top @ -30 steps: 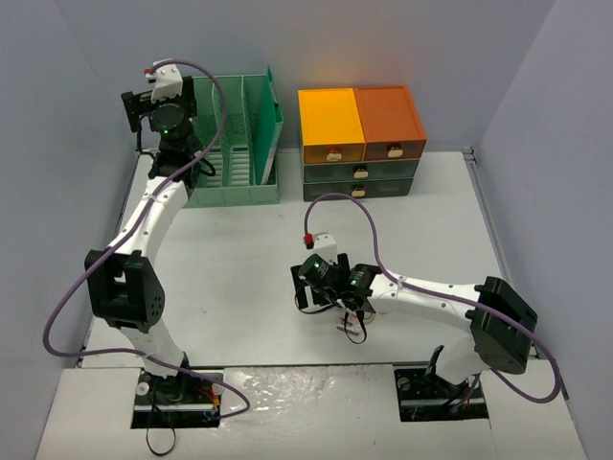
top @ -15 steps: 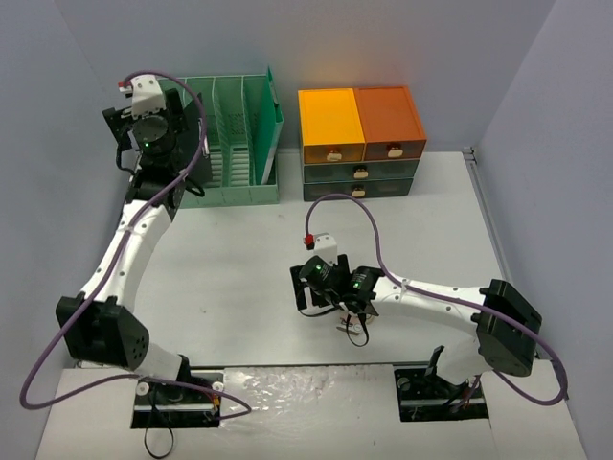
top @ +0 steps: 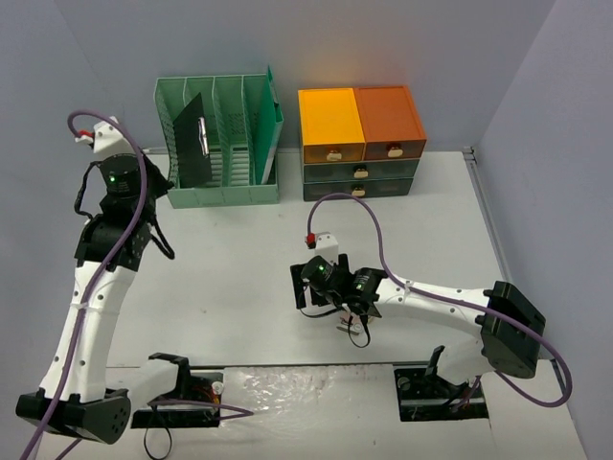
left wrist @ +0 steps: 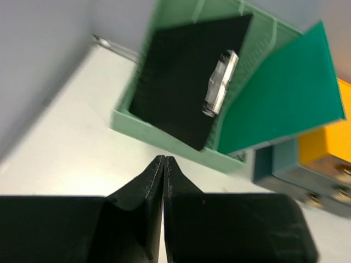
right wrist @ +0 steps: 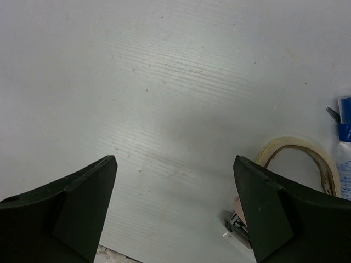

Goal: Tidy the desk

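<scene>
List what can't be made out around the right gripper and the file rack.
- Right wrist view: the tape roll is partly behind a finger of the right gripper; the blue item is cut off by the right edge.
- Top view: the small items under the right arm are too small to identify.
- Left wrist view: the clipboard in the file rack is blurred; the drawer unit is cut by the edge.

The desk (top: 239, 273) bears a green rack (top: 230, 195), drawers (top: 359, 125) and tape roll (right wrist: 296, 142).
</scene>
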